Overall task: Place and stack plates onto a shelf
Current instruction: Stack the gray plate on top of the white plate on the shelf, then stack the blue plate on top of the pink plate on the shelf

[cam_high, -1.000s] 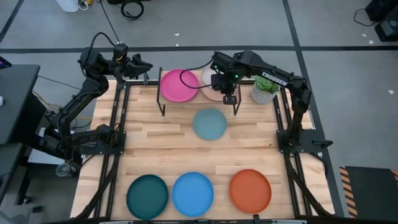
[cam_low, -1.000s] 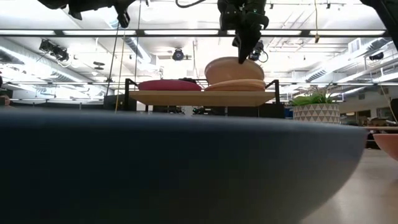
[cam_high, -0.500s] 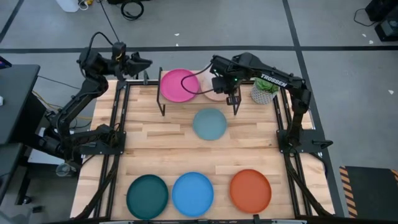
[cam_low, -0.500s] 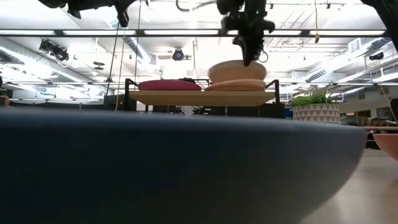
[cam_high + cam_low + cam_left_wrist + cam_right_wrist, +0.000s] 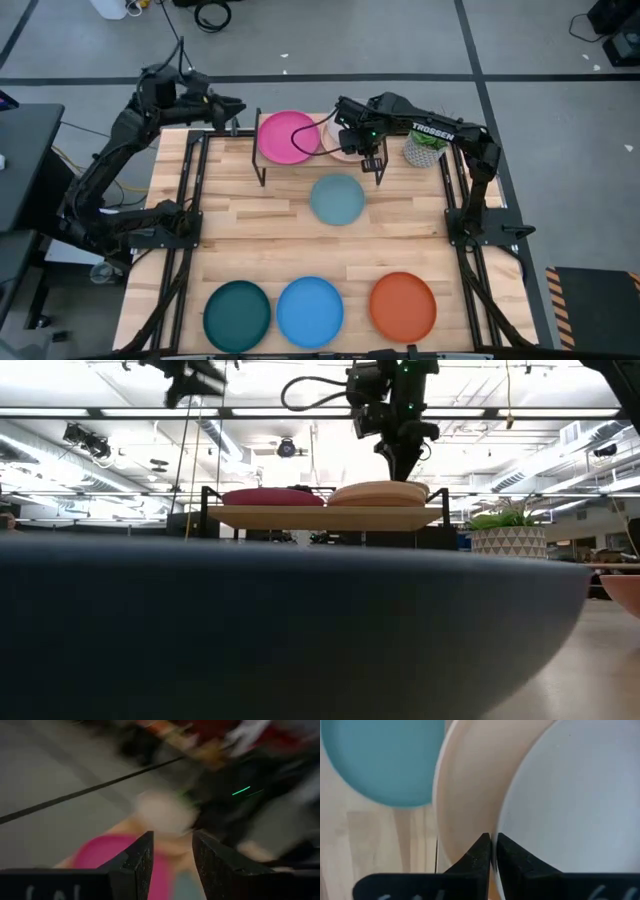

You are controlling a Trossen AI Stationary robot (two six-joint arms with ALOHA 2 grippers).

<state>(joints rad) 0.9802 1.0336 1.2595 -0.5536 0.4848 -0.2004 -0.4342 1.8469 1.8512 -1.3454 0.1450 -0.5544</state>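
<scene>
On the far shelf [image 5: 300, 517] a magenta plate [image 5: 288, 137] lies at the left and a short stack of plates [image 5: 378, 494] at the right. The stack's top plate is pale grey [image 5: 570, 805] and lies in a cream one [image 5: 465, 805]. My right gripper [image 5: 492, 845] stands over the stack's near right side [image 5: 370, 158], shut on the grey plate. A pale blue plate [image 5: 337, 199] rests on the table before the shelf. Dark teal [image 5: 237, 314], bright blue [image 5: 310, 312] and orange [image 5: 403, 306] plates line the near edge. My left gripper [image 5: 172, 865] is open and holds nothing, above the far left corner [image 5: 225, 105]. My right gripper pinches the grey plate's rim [image 5: 496, 826] between its two fingers, one over the plate's inside and one outside it. The fingers come steeply from above at the plate's near right side. The plate lies flat on the stack [image 5: 380, 488].
A potted plant [image 5: 425, 147] stands right of the shelf, close to my right arm. Black frame rails [image 5: 190, 200] run along both table sides. In the low view the bright blue plate's rim [image 5: 300, 630] fills the foreground.
My right gripper has come down toward the shelf with the grey plate. The plate stood tilted, its held side raised, and now lies flat on the stack. My left gripper has turned at the wrist while staying above the far left corner.
</scene>
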